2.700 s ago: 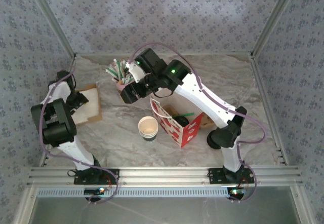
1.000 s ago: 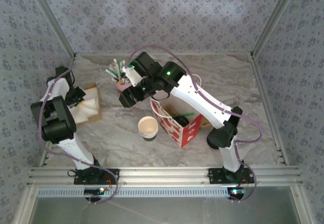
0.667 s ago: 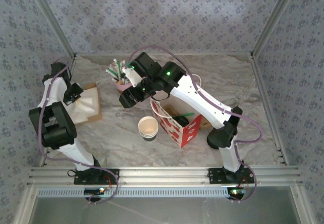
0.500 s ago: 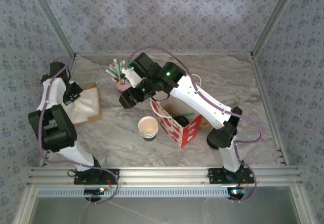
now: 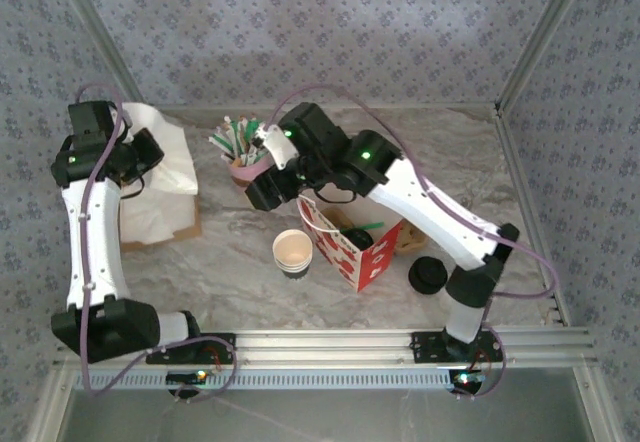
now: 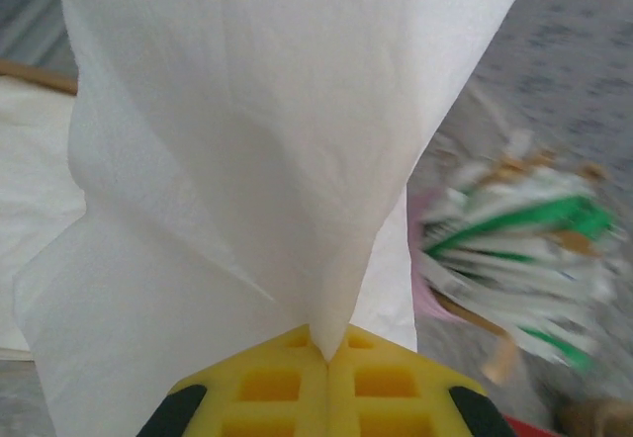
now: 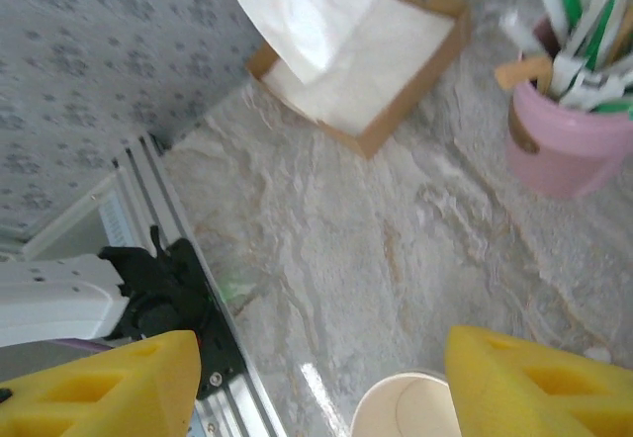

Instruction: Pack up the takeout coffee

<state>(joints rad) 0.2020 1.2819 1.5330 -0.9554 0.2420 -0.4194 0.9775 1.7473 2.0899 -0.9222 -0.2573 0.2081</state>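
A napkin (image 6: pixel 267 140) held up for packing
Left end effector (image 6: pixel 328 353) clenches the napkin high, likely to clear its box (image 5: pixel 165 230); right end effector (image 7: pixel 316 378) hangs released; the takeout coffee (image 5: pixel 358 235) apparently sits inside the red carrier (image 5: pixel 345 254).

marble table (image 5: pixel 225 267), cup stack (image 5: pixel 292 252), red box (image 5: pixel 352 252)

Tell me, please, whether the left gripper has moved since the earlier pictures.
Yes: the left gripper, shut on a napkin, moved up above the napkin box.
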